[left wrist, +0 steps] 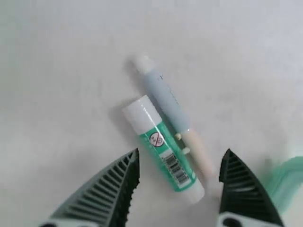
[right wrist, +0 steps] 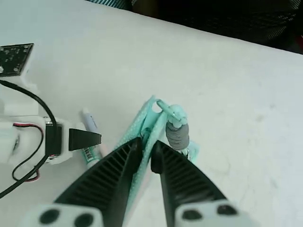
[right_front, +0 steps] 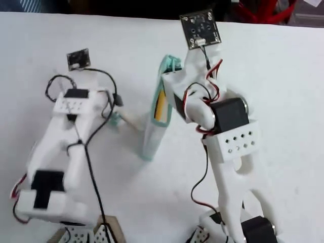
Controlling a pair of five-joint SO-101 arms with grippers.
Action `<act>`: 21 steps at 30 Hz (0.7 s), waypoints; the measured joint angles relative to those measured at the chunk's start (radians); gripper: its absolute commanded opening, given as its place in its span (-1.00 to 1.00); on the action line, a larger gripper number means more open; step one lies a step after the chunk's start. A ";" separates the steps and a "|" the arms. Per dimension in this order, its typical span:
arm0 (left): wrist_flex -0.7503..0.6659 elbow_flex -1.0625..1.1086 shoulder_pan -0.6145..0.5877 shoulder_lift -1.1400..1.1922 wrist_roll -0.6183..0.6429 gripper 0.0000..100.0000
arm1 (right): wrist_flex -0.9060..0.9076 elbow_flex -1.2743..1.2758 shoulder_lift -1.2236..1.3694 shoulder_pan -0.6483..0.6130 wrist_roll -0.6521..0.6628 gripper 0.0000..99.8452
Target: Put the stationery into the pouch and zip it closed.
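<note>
A green-and-white glue stick (left wrist: 164, 150) and a grey-blue pen (left wrist: 170, 118) with a beige end lie side by side on the white table. My left gripper (left wrist: 182, 165) hangs open just above them, one finger on either side. The teal pouch (right_front: 153, 130) stands on edge in the middle of the table, with something yellow (right_front: 161, 106) showing inside it. My right gripper (right wrist: 147, 147) is shut on the pouch's upper edge (right wrist: 140, 127), close to the teal zipper pull (right wrist: 171, 113) and a grey coiled piece (right wrist: 178, 135). The pen's beige end (right_front: 134, 121) points toward the pouch.
The left arm (right_front: 66, 147) and right arm (right_front: 230, 152) take up the near half of the table. The left arm's dark finger (right wrist: 85, 138) is seen beside the glue stick (right wrist: 90, 154). A wooden block (right_front: 109, 228) sits at the front edge.
</note>
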 measured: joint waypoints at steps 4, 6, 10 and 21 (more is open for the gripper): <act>0.000 -0.040 0.000 0.098 0.094 -0.67 | 0.000 0.000 0.000 0.000 0.000 -0.96; 0.000 -0.040 -0.002 0.121 0.114 -0.73 | 0.000 0.000 0.000 0.000 0.000 -0.96; -0.003 -0.052 -0.020 0.157 0.124 -0.76 | 0.000 0.000 0.000 0.000 0.000 -0.96; 0.011 -0.072 -0.028 0.157 0.115 -0.93 | 0.000 0.035 -0.012 0.000 0.000 -0.96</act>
